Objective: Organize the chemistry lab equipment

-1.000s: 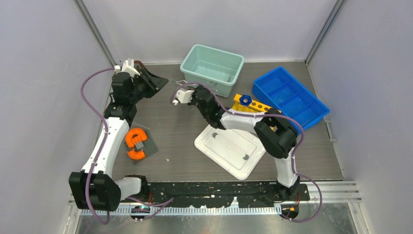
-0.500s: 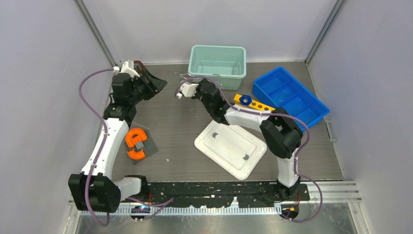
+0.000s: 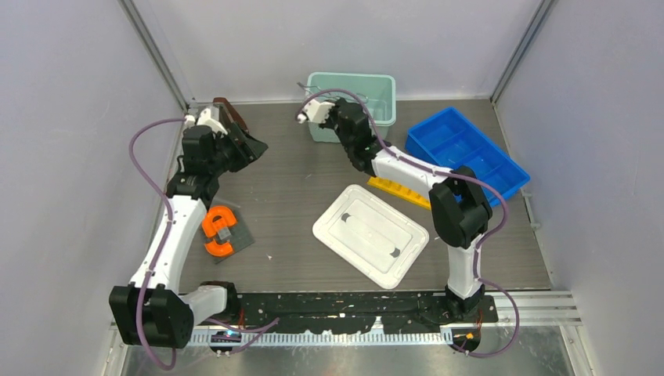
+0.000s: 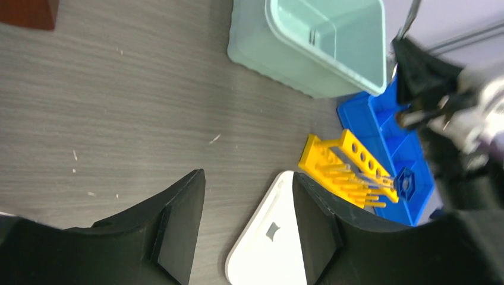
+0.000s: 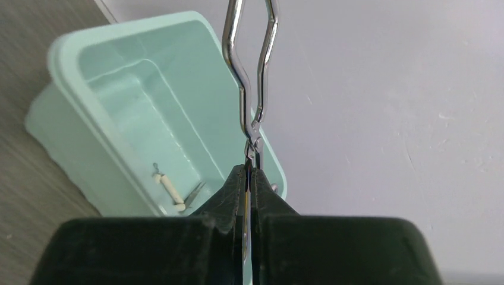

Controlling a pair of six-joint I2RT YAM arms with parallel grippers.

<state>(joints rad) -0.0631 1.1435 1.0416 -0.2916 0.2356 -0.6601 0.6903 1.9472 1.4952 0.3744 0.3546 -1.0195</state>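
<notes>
While pinched between right fingers, wire tongs near bin; left fingers spread.

The white lid is lying flat at mid-surface and is being taken as reference. The right arm is reaching beyond the lid's far-left corner. The right tool is hanging at the left rim of the mint-green bin, which is standing beyond the lid by the back wall. Thin wire tongs are projecting from this tool; grip detail is too small to confirm. A blue divided tray is sitting beyond and right of the lid. A yellow rack is lying just beyond the lid, partly under the right arm. The left tool is hovering well left of and beyond the lid, fingers appearing spread. An orange piece is resting on a dark pad left of the lid.
</notes>
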